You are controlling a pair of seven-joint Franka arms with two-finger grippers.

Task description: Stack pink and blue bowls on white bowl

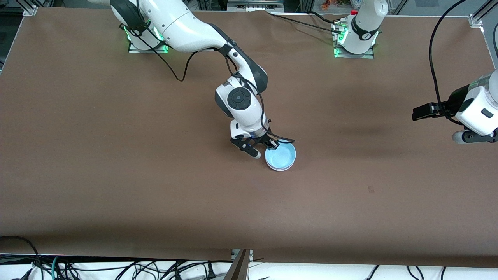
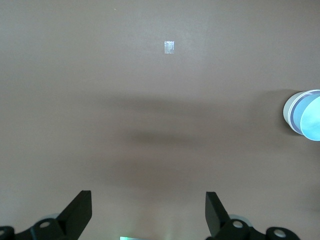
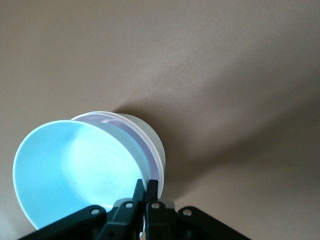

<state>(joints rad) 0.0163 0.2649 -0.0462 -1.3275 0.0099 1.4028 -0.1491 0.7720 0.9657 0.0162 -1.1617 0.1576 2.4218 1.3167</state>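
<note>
The light blue bowl (image 1: 281,156) lies on top of a stack near the middle of the table. In the right wrist view the blue bowl (image 3: 75,170) sits a little tilted in the pink bowl (image 3: 148,152), of which only a thin rim band shows. The pink bowl rests in the white bowl (image 3: 150,134). My right gripper (image 1: 272,144) is shut on the blue bowl's rim on the side toward the robots' bases; in the right wrist view the gripper (image 3: 145,189) pinches the rim. My left gripper (image 1: 467,137) waits open and empty over the left arm's end of the table. The left wrist view shows the gripper (image 2: 148,210) and the stack (image 2: 305,114) at a distance.
The brown table (image 1: 155,175) has a small tape mark (image 1: 370,189) nearer to the front camera than the stack, toward the left arm's end. It also shows in the left wrist view (image 2: 169,47). Cables run along the table's front edge.
</note>
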